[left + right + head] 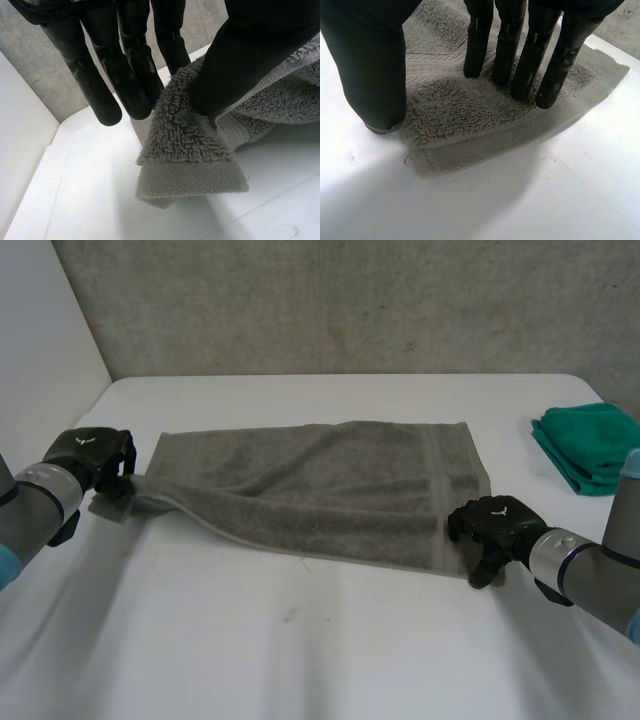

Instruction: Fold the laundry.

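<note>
Working the grey towel (320, 490), spread across the table (300, 650)
Left hand (95, 458) pinches one end corner, right hand (490, 525) just presses straight fingers on the other; soft floppy terry, looks light, so I'd grab corners.

White table (330, 660), grey concrete wall (350, 300)

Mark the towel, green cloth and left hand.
towel (330, 480), head view, middle of its top layer.
green cloth (590, 445), head view, centre of the folded stack.
left hand (90, 450), head view, back of the hand.
</note>
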### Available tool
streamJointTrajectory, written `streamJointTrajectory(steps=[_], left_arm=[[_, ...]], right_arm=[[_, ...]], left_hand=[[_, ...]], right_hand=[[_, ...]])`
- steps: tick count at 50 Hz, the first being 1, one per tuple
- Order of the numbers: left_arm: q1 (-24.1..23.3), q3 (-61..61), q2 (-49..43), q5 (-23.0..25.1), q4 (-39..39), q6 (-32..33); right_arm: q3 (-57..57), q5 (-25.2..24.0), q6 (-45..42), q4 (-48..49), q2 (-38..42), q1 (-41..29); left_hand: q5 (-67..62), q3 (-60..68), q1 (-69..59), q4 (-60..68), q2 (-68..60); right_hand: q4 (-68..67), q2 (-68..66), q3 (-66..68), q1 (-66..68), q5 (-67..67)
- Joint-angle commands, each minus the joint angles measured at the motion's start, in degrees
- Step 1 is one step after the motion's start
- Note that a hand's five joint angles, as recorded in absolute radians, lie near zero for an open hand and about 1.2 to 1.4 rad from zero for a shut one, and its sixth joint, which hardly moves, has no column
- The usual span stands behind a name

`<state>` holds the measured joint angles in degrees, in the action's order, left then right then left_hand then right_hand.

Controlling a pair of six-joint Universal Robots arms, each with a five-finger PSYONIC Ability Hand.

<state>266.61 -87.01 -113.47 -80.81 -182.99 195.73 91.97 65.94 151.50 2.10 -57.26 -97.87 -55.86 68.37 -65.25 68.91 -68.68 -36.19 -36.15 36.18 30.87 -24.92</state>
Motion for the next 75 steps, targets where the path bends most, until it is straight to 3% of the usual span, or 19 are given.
streamJointTrajectory(steps=[1,45,53,59,61,67,75], left_arm=[[0.05,0.00,-0.08,0.04,0.00,0.00],[0.05,-0.09,0.00,0.04,0.00,0.00],[0.05,-0.18,0.00,0.04,0.00,0.00],[0.05,-0.62,0.09,0.21,-0.08,0.00],[0.05,-0.62,0.00,0.21,-0.08,0.00],[0.05,-0.62,0.18,0.21,-0.08,0.09],[-0.13,-1.23,0.53,0.30,0.18,0.00]], right_arm=[[-1.44,0.24,-0.07,0.28,1.27,-0.04],[-14.10,2.27,0.20,0.10,8.57,-0.56],[-16.56,2.27,0.20,-0.16,10.59,-0.56],[-17.62,2.18,0.20,-0.25,11.56,-0.56],[-18.23,2.09,0.20,-0.34,11.82,-0.56],[-19.81,2.00,0.64,-0.95,11.56,-0.65],[-21.48,-0.45,0.02,-14.55,4.98,-0.30]], left_hand=[[-14.14,11.63,-14.75,11.09,-11.32],[-14.14,11.63,-14.75,11.09,-11.32],[-14.14,11.63,-14.75,11.09,-11.32],[-14.14,11.63,-14.75,11.09,-11.32],[-14.14,11.63,-14.75,11.09,-11.32],[-14.14,11.63,-14.75,11.09,-11.32],[-14.14,11.63,-14.75,11.09,-11.32]], right_hand=[[-8.87,-8.91,8.88,14.19,-10.14],[-14.43,-14.47,14.44,19.75,-15.70],[-19.97,-20.01,19.98,25.29,-21.24],[-33.25,-33.29,33.26,38.57,-34.52],[-43.74,-43.78,43.75,49.06,-45.01],[-43.81,-43.85,43.82,49.13,-45.08],[-43.81,-43.85,43.82,49.13,-45.08]])
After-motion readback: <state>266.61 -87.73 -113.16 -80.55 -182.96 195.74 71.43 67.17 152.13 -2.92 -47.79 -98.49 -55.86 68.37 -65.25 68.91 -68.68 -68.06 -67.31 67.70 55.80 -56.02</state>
